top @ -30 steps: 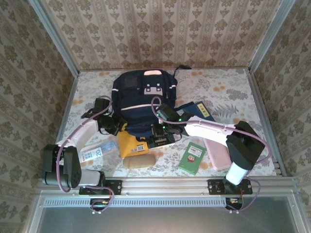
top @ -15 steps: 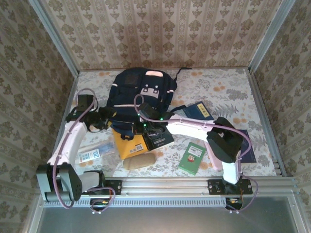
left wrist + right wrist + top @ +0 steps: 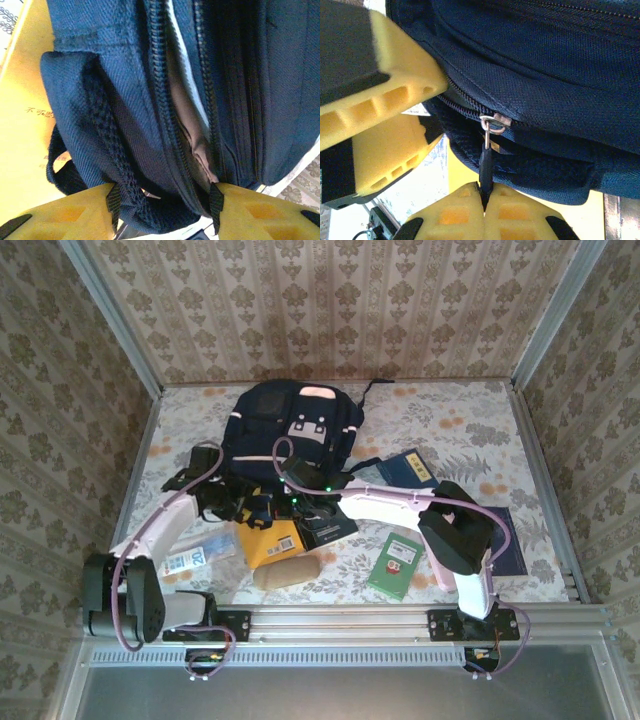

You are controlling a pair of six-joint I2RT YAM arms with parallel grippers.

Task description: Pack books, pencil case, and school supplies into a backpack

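Note:
The navy backpack (image 3: 290, 425) lies at the table's middle back. My right gripper (image 3: 484, 195) is shut on its black zipper pull (image 3: 486, 160), at the bag's near edge (image 3: 287, 502). My left gripper (image 3: 162, 205) stands open astride the bag's near edge, with bag fabric and zipper (image 3: 165, 100) between its fingers (image 3: 60, 220). An orange-yellow book (image 3: 270, 540) lies under that edge, and a black book (image 3: 332, 525) lies beside it. A small green book (image 3: 395, 565) and navy books (image 3: 405, 468) lie to the right. A blue-and-white packet (image 3: 200, 555) and a tan pencil case (image 3: 285, 573) lie near the front.
A pink flat thing (image 3: 447, 562) lies partly under the right arm. Another navy book (image 3: 512, 540) lies by the right wall. The walls of the enclosure stand close on three sides. The metal rail (image 3: 340, 622) runs along the front.
My left gripper let go, swung out left as it opened, then came back astride the bag's near edge. My right gripper drew the zipper pull leftward. The backpack's near end shifted left.

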